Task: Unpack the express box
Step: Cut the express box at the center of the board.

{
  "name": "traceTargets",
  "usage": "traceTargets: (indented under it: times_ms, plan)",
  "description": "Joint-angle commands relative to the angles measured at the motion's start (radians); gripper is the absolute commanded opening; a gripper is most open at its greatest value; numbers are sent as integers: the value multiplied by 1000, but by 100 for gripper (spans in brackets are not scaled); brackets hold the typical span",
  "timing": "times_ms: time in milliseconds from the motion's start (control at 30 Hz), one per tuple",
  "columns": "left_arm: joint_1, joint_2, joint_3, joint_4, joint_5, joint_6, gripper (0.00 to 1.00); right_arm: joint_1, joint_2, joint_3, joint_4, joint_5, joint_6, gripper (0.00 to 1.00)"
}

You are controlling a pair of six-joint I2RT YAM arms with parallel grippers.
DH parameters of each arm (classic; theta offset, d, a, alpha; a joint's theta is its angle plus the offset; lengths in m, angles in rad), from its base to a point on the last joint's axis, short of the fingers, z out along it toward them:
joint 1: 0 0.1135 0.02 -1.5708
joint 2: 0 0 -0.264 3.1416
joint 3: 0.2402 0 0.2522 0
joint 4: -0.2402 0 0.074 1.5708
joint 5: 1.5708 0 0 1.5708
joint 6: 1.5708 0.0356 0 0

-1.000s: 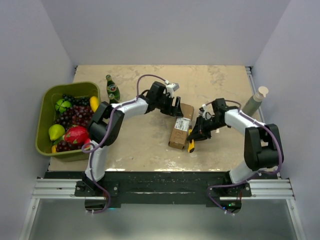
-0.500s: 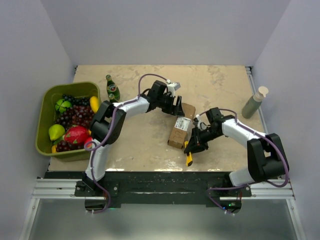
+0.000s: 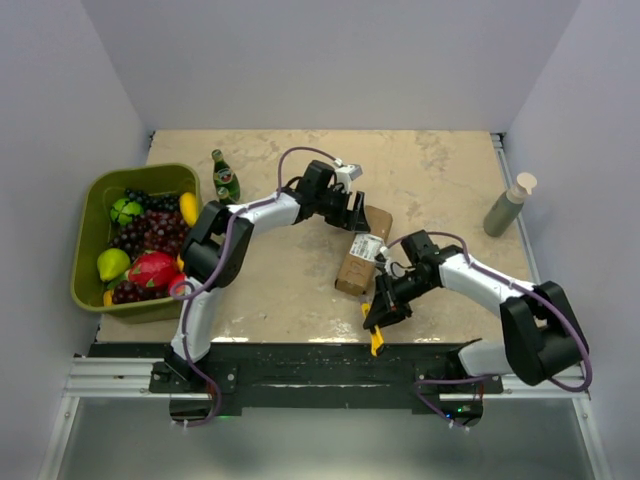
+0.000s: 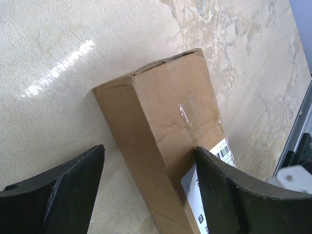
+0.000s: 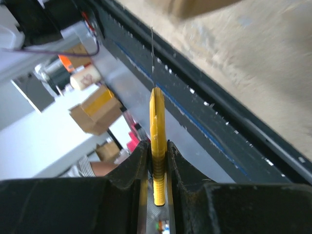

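The box (image 3: 357,265) lies flat on the table (image 3: 280,290), just right of centre. Its long axis runs from a far end tipped slightly right to a near end that points toward the arm bases and a little left, and the white label (image 3: 367,247) faces up. The left gripper (image 3: 350,213) hangs over the far end, jaws spread wide, one finger over the carton's top and the other off its left side, and not clamped on it. The right gripper (image 3: 384,311), just beside the near end, is clenched on a yellow knife (image 3: 376,343) that points toward the box.
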Motion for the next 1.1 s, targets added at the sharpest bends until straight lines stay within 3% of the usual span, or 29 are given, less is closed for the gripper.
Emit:
traceTargets:
  times_ms: [0,133,200,333,467,667,800,933,1067]
  plan:
    - [10,119,-21,-82,-204,97,78,65,-56,-15,-11,-73,24,0]
    - [10,121,-16,-72,-204,109,80,62,-79,35,-78,-30,-27,0]
    - [12,106,-18,-74,-205,117,82,39,-104,144,-141,72,-122,0]
    - [33,8,-33,-82,-193,122,85,-161,-52,345,-282,131,-249,0]
    - [79,-115,-85,-54,-52,175,90,-256,40,590,-258,114,-315,0]
    - [142,-357,-179,-21,228,413,95,-256,106,741,-96,94,-495,0]
    - [145,-608,-266,26,360,629,97,-225,181,864,-273,-3,-810,0]
    - [143,-700,-228,-77,436,748,96,-113,214,963,-428,106,-1089,0]
    - [142,-681,-106,-269,479,847,90,-49,241,1003,-448,178,-1121,0]
